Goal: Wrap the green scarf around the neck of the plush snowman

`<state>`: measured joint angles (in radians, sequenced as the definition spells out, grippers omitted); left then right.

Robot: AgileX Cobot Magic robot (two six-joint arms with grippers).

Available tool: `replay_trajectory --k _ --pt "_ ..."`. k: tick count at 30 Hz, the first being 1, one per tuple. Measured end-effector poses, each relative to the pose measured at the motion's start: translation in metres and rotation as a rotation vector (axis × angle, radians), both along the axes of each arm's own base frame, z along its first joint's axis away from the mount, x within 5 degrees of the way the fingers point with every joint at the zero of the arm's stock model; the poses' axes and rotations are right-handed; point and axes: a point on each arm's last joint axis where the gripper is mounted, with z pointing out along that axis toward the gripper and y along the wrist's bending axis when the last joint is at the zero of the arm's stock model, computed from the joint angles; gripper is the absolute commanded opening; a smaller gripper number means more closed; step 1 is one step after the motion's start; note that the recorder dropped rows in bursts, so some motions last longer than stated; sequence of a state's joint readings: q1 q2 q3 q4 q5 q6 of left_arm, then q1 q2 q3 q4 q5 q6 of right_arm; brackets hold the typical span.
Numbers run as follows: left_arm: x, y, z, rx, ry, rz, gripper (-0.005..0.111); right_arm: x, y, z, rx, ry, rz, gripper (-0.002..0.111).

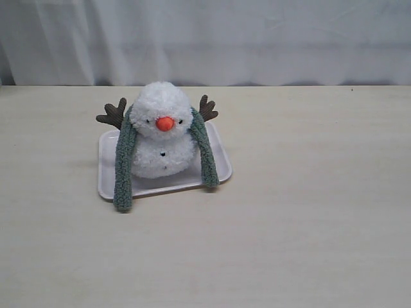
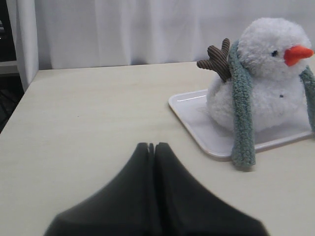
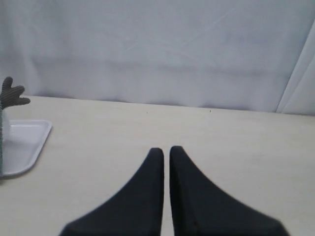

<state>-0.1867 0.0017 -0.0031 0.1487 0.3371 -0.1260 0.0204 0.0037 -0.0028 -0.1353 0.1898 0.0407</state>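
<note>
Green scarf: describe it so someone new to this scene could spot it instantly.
On the pale table sits a white tray holding a plush snowman. The green scarf hangs down both sides of its head and body. It is the only fuzzy grey-green strip, unlike the brown twig arms.

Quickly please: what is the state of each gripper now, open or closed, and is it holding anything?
Left gripper: closed, holding nothing.
Right gripper: closed except for a thin slit, holding nothing.

Lab-like test setup: pale wooden table (image 1: 308,224), white curtain (image 1: 257,38) backdrop.
</note>
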Motion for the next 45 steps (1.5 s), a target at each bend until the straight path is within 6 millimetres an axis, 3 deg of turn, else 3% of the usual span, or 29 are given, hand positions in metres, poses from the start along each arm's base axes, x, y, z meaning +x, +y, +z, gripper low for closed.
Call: replay_trajectory --k 12,45 --pt "0.0 0.0 0.0 0.0 0.0 0.0 0.0 -0.002 -0.002 -0.014 -0.001 0.149 -0.02 0.004" --pt "0.0 0.0 0.0 0.0 0.0 0.0 0.0 -0.002 -0.002 -0.014 0.008 0.154 -0.019 0.004"
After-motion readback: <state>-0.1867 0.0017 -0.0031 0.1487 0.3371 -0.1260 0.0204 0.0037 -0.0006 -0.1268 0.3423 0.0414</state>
